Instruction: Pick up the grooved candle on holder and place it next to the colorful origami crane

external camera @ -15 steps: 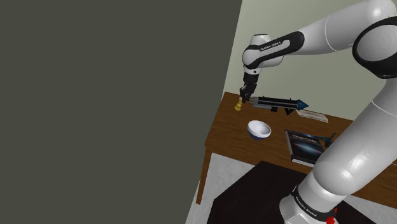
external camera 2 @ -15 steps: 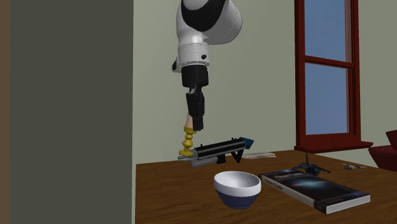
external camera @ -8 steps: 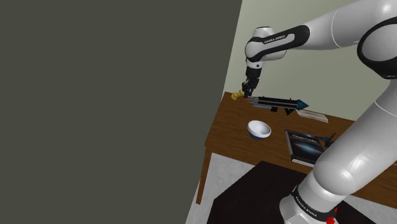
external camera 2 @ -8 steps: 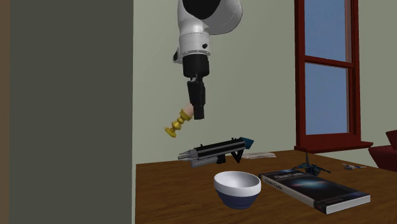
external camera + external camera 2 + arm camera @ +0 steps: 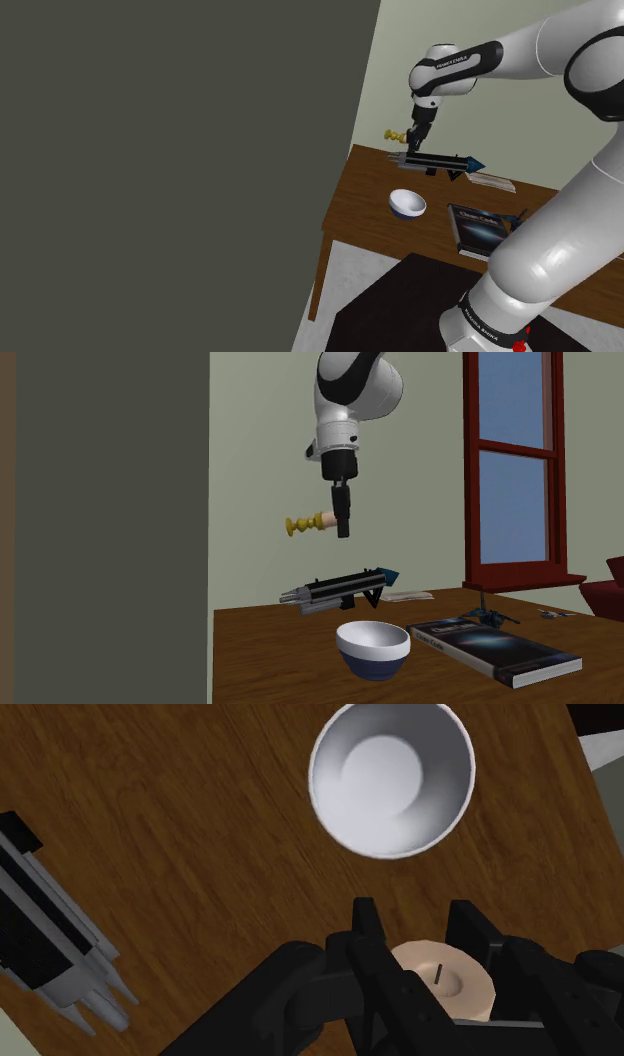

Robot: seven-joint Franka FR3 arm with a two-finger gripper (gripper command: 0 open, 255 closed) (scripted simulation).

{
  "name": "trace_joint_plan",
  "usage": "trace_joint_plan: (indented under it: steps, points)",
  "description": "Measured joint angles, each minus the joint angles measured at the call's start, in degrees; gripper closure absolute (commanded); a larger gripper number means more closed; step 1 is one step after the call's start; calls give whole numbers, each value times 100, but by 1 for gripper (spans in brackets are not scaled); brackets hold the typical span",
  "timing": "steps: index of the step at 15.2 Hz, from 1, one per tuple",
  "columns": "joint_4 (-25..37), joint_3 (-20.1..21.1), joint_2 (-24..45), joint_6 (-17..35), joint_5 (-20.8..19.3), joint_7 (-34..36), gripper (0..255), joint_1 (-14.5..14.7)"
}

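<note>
Low in the middle of the second exterior view, a white bowl (image 5: 373, 642) sits on the wooden tabletop (image 5: 260, 652), with a black rocket-like toy (image 5: 340, 590) behind it. Above, at centre frame, the fingers (image 5: 343, 517) clasp the pale candle on its yellow holder (image 5: 308, 524), which is tipped sideways in mid-air.

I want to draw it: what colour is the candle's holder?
Golden yellow holder under a peach candle; the second exterior view shows it best.
</note>
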Motion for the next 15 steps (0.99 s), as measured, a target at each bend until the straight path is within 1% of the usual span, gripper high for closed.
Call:
trace_joint_plan:
  steps: [8, 9, 12, 15]
  points:
    - [332, -610, 329, 58, 65, -1180, 255, -538]
    - [482, -682, 431, 11, 108, -1342, 255, -607]
    - [656, -884, 576, -7, 172, -1781, 255, -816]
    - [1015, -1085, 908, -43, 345, -2291, 255, -1062]
